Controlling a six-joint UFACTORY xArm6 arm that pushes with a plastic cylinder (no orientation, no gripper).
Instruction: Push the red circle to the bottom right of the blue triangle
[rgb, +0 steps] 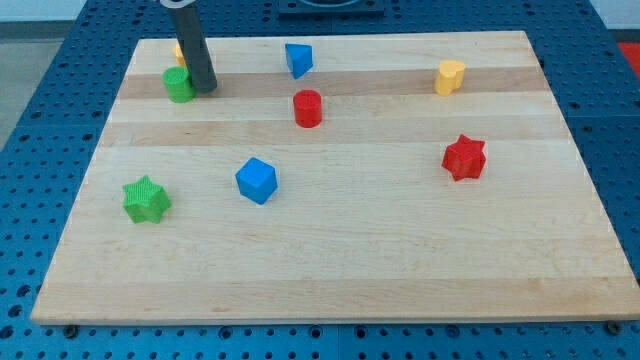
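Observation:
The red circle (307, 108) stands on the wooden board (330, 250), just below and slightly right of the blue triangle (298, 60), which sits near the view's top. My tip (205, 88) rests at the view's upper left, right beside a green circle (179, 85), and far left of the red circle. A yellow block (177, 50) is mostly hidden behind the rod.
A blue cube (256, 180) lies left of centre. A green star (146, 199) lies at the left. A red star (464, 157) lies at the right. A yellow heart (450, 76) sits at the upper right.

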